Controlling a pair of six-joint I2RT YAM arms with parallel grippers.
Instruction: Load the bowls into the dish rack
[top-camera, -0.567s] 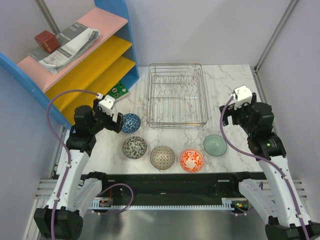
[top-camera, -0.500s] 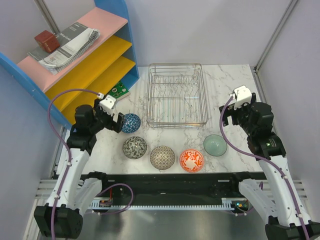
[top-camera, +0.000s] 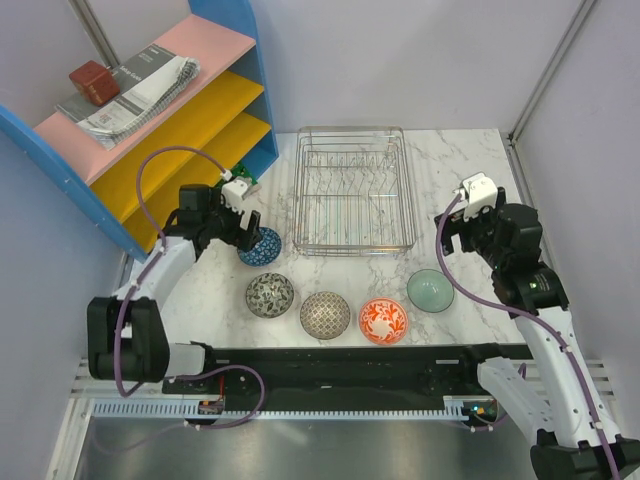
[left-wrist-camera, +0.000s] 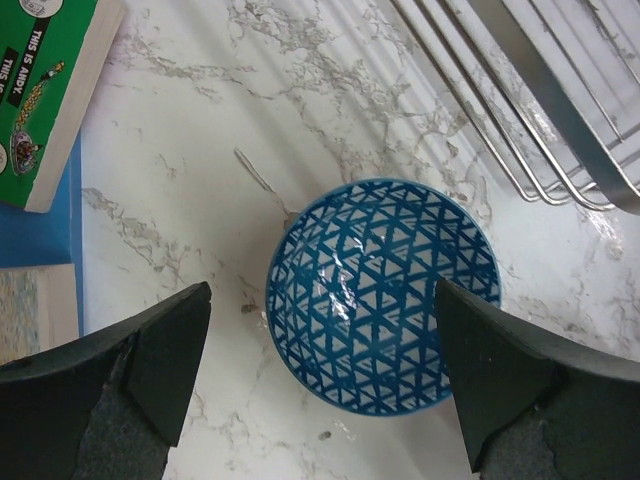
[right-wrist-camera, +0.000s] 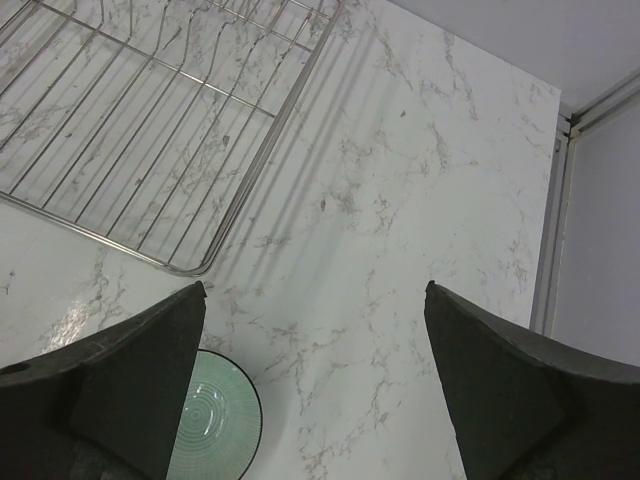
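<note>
Left gripper (left-wrist-camera: 320, 290) hangs wide open over the glossy blue triangle-patterned bowl (left-wrist-camera: 383, 295), holding nothing, bare marble (left-wrist-camera: 200, 150) either side. Wire dish rack (left-wrist-camera: 545, 95) corner sits just beside its rim.

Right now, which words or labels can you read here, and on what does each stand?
"THIS IS ANDY." - on the green book; its next line is cut off at the picture's edge.
Papers on the pink shelf: print too small to read.
</note>
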